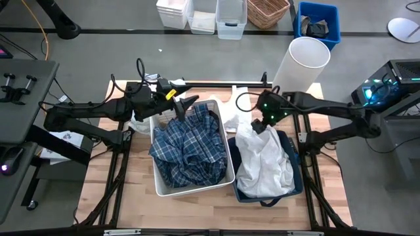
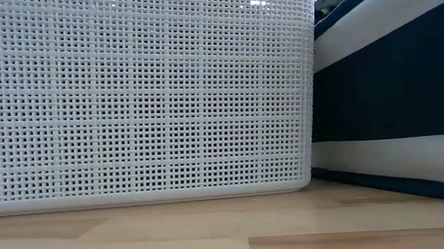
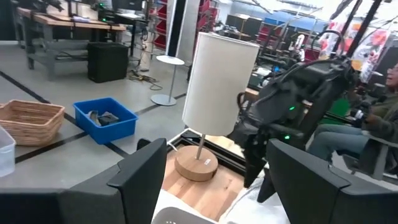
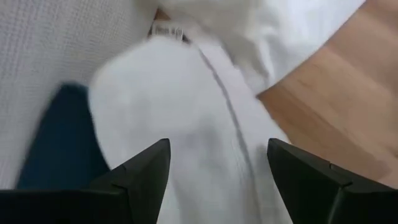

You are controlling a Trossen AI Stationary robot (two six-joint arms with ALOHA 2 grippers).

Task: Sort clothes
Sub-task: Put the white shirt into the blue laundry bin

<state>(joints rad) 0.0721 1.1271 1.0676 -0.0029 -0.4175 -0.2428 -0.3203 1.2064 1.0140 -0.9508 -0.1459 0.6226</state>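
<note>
A blue-and-white plaid shirt [image 1: 190,147] lies heaped in the white plastic bin [image 1: 155,172]. White garments [image 1: 266,164] fill the navy bin [image 1: 299,176], and another white piece [image 1: 233,122] lies on the table between the bins' far ends. My left gripper [image 1: 187,105] is open and empty above the white bin's far rim. My right gripper [image 1: 258,128] is open over the far end of the white garment pile; in its wrist view [image 4: 217,174] white cloth [image 4: 186,112] shows between and beyond the fingers. No dark green or dark grey garment is in view. My right gripper points down at the white garment's far end [image 4: 205,143] with its fingers standing apart on either side of the cloth. I cannot tell whether they touch it.
A table lamp with a white shade [image 1: 308,56] stands at the far right corner, close to the right arm. A small white thing [image 1: 138,124] lies left of the white bin. The low view shows only the white bin's mesh wall [image 2: 143,91], the navy bin's side [image 2: 390,91] and the wooden table top.
</note>
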